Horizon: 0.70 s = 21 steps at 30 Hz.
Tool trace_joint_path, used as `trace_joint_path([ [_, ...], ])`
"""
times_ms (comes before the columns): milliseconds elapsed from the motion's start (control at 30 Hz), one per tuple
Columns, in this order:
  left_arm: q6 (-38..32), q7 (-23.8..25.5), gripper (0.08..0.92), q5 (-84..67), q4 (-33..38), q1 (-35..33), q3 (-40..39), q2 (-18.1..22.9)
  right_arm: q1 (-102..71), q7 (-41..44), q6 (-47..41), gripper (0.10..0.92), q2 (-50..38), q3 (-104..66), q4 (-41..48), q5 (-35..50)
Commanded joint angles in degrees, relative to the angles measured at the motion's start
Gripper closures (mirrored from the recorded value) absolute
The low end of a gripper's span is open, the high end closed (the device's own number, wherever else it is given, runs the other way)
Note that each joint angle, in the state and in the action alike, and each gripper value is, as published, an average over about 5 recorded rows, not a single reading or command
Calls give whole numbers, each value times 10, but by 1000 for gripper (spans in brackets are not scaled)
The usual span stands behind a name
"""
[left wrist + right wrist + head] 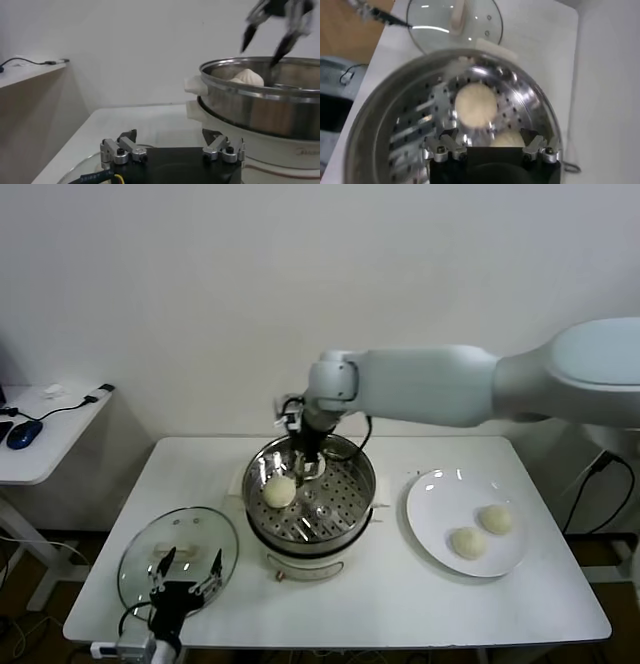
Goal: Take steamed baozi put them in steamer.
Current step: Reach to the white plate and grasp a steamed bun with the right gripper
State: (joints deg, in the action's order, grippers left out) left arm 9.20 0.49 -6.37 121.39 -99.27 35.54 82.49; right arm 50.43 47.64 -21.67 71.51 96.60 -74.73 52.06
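Note:
The steamer (336,536) stands mid-table, its perforated tray showing. One steamed baozi (279,491) lies on the tray's left part. My right gripper (306,465) hangs open just over the tray beside it. In the right wrist view that baozi (476,104) sits clear of my open right gripper (490,137), and a second baozi (508,139) lies half hidden under the wrist, between the fingers and not gripped. Two more baozi (467,542) (495,518) rest on the white plate (435,499). My left gripper (186,570) stays open and empty over the glass lid.
The glass lid (150,559) with its white handle lies flat at the table's front left, under the left arm. The plate is right of the steamer. A low side desk (40,439) with a mouse stands off to the left. White wall behind.

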Motion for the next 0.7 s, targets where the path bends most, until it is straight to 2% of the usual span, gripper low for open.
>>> trace_joint_path([
  [33,0,0,177,0,-1,1,1,-2,159,106,84,203,-232,140,-121,-96],
  [300,0,2,177,0,-5,6,2,-3,52,83,80,203,-373,171,-153,-230],
  [700,2,1,177,4,-13,2,7,4,-213,49,50,203,-392,-9,-52,-309],
])
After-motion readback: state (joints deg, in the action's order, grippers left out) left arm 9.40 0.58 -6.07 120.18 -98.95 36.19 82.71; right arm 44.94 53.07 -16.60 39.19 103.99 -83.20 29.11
